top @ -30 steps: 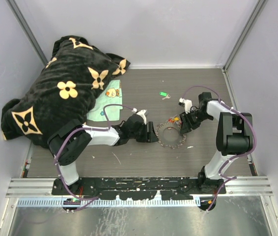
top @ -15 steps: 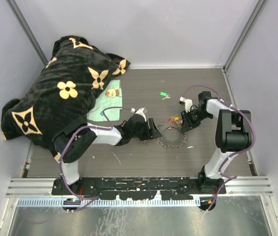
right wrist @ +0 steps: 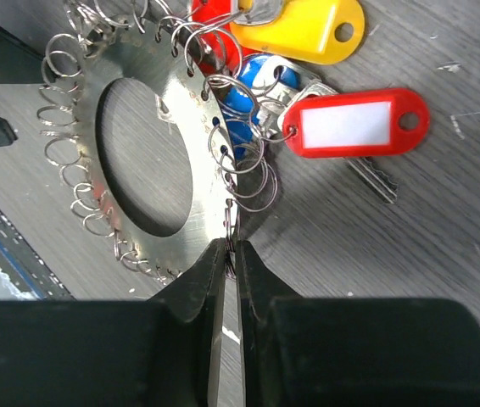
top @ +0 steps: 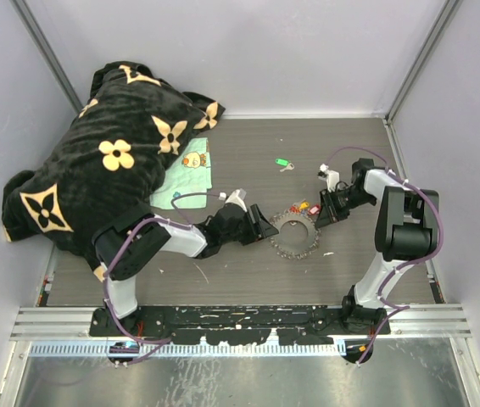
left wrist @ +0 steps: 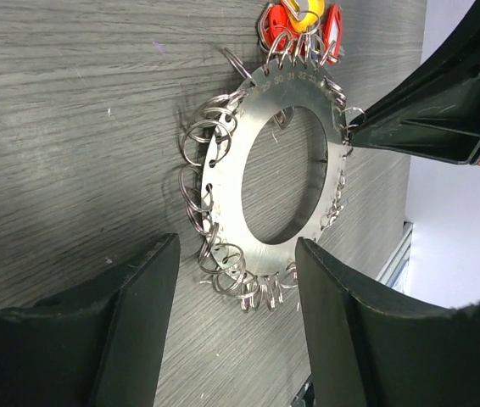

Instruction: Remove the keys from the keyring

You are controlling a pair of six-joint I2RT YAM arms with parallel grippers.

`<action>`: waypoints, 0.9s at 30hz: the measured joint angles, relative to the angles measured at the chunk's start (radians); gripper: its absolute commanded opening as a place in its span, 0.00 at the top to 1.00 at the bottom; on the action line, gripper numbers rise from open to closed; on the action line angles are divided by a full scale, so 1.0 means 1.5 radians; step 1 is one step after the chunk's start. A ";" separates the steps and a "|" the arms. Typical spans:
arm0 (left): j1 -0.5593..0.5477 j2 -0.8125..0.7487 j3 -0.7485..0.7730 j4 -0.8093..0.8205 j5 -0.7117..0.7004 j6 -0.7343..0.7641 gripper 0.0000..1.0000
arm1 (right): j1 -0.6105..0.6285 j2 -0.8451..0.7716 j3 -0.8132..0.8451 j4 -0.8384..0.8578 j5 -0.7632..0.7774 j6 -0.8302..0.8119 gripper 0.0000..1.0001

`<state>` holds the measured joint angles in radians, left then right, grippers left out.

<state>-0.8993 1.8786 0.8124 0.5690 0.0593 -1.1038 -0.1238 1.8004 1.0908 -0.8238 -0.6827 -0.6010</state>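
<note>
The keyring (top: 284,241) is a flat grey metal disc with a hollow centre and many small split rings round its rim, lying on the table. The keys (top: 304,207), with red, yellow and blue tags, hang bunched at its far edge. In the right wrist view a red tag (right wrist: 354,123) and a yellow tag (right wrist: 308,30) lie beside the keyring (right wrist: 202,170). My right gripper (right wrist: 231,250) is shut, pinching a small split ring at the disc's rim. My left gripper (left wrist: 238,246) stands open just left of the keyring (left wrist: 227,178), its jaws either side of the near rim without touching it.
A loose green-tagged key (top: 282,162) lies farther back on the table. A black blanket with gold flowers (top: 113,153) fills the back left, partly over a pale green cloth (top: 185,180). Grey walls close in the table on three sides.
My right gripper has closed its jaws onto the keyring's rim. The left gripper has drawn back a little from the ring, still open.
</note>
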 measured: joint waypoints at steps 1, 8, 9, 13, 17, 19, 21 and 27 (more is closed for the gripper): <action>0.000 -0.001 -0.004 0.005 -0.003 -0.001 0.41 | -0.002 0.000 0.000 -0.003 -0.008 0.000 0.88; -0.002 -0.068 -0.063 -0.017 -0.026 0.050 0.41 | -0.002 -0.002 0.009 -0.030 -0.071 -0.001 0.96; -0.003 -0.083 -0.071 -0.026 -0.030 0.063 0.41 | -0.002 -0.004 0.011 -0.033 -0.081 -0.001 0.97; -0.015 -0.164 -0.098 -0.064 -0.050 0.124 0.40 | -0.003 -0.026 0.012 -0.044 -0.128 0.006 1.00; -0.042 -0.253 -0.112 -0.079 -0.071 0.203 0.39 | -0.003 -0.050 0.012 -0.048 -0.174 0.021 1.00; -0.062 -0.286 -0.114 -0.080 -0.082 0.258 0.37 | -0.004 -0.054 0.013 -0.048 -0.198 0.027 1.00; -0.084 -0.306 -0.114 -0.079 -0.094 0.314 0.34 | -0.004 -0.054 0.013 -0.050 -0.217 0.034 1.00; -0.150 -0.288 -0.077 -0.116 -0.117 0.480 0.16 | -0.006 -0.048 0.016 -0.071 -0.270 0.038 1.00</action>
<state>-1.1240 1.4471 0.6975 0.3950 -0.1169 -0.3832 -0.1329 1.7290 1.1149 -0.9298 -1.0870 -0.5442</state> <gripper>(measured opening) 0.765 0.100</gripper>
